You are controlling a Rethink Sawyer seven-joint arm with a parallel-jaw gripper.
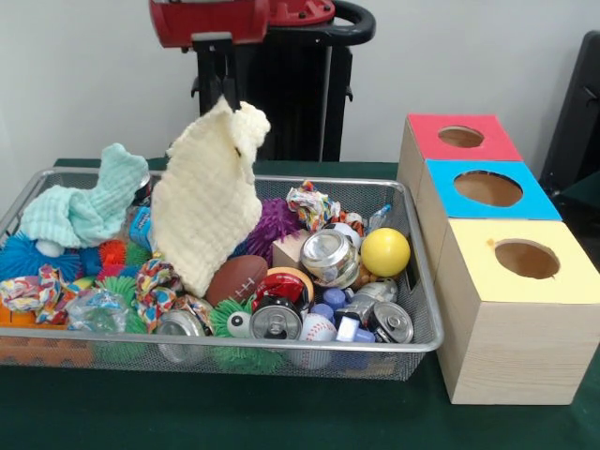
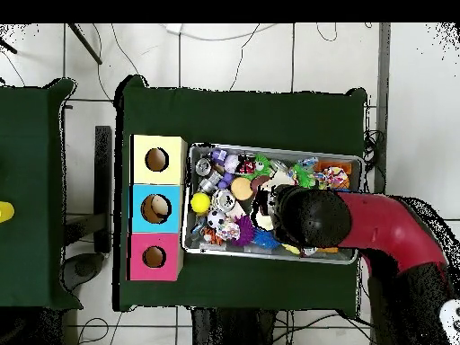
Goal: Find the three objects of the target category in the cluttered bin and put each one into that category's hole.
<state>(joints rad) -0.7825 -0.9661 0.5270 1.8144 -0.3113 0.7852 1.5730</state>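
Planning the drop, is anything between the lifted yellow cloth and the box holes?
Nothing visible. The yellow cloth hangs over the bin clutter; the three boxes beside it have uncovered holes.

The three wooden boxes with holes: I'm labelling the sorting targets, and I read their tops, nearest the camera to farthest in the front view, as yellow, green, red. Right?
Not quite. The middle wooden box has a blue top, not green; the front view shows it. The yellow-topped box is nearest and the red-topped box farthest, as you said.

- Cream cloth point(image 1: 208, 202) hangs lifted above the wire bin point(image 1: 427, 342).
- Yellow ball point(image 1: 385, 251) lies beside crushed cans point(image 1: 330, 258).
- Three boxes point(image 1: 511, 309) stand alongside.
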